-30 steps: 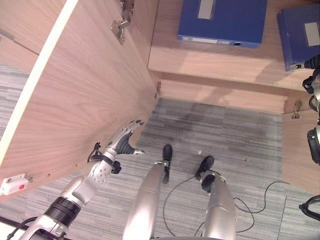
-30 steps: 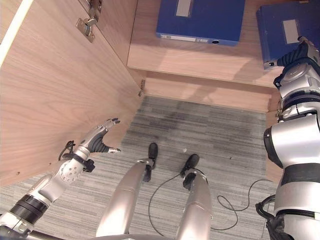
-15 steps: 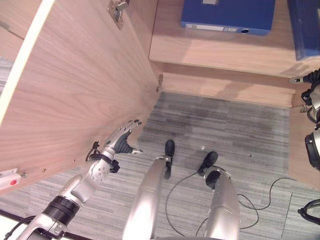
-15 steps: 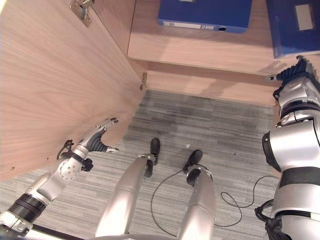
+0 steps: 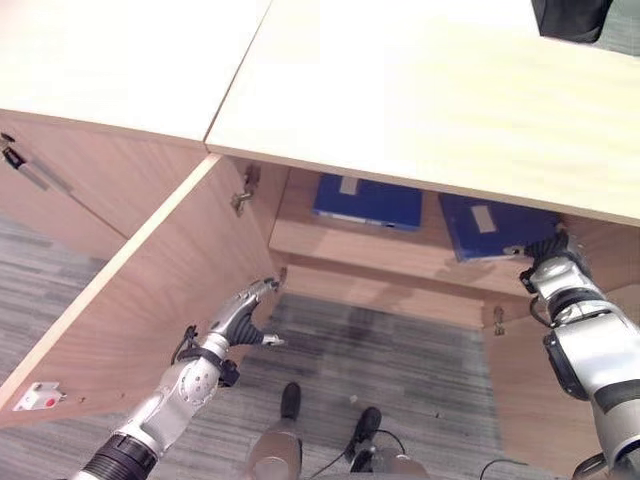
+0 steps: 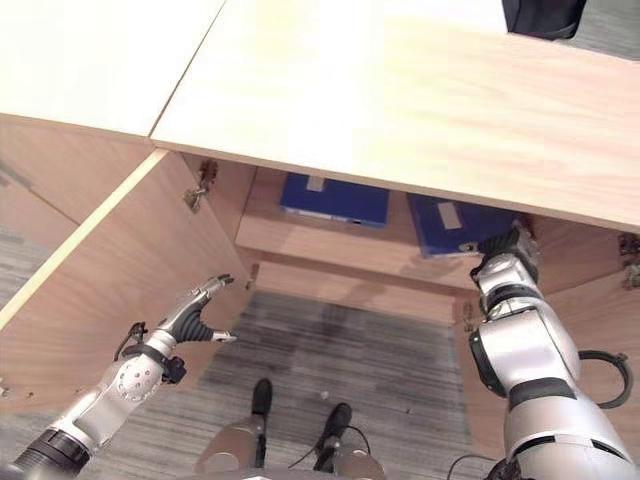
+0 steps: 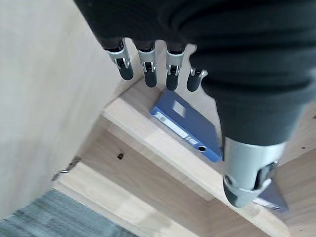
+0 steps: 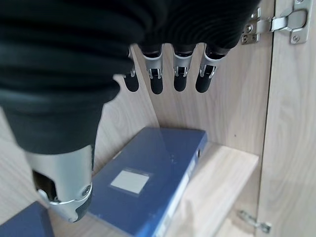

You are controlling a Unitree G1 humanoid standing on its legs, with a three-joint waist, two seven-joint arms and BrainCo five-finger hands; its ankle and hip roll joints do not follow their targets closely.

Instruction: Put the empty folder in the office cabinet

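Two blue folders lie flat on the shelf inside the open cabinet: one on the left (image 5: 367, 202) and one on the right (image 5: 490, 225). My right hand (image 5: 545, 255) hovers at the front right corner of the right folder (image 8: 148, 187). Its fingers (image 8: 180, 74) are straight above the folder and hold nothing. My left hand (image 5: 245, 318) is open beside the inner face of the open left door, in front of the shelf and higher than it, with straight fingers (image 7: 148, 69) pointing toward the left folder (image 7: 185, 126).
The open left door (image 5: 150, 290) swings out toward me on the left. A pale cabinet top (image 5: 400, 90) overhangs the shelf, with a dark object (image 5: 570, 18) at its far right. Another closed cabinet with a handle (image 5: 25, 170) stands left. Grey carpet (image 5: 400, 350) lies below.
The whole view has tilted upward, so the cabinet top now shows. Both hands have risen relative to the door and the right folder.
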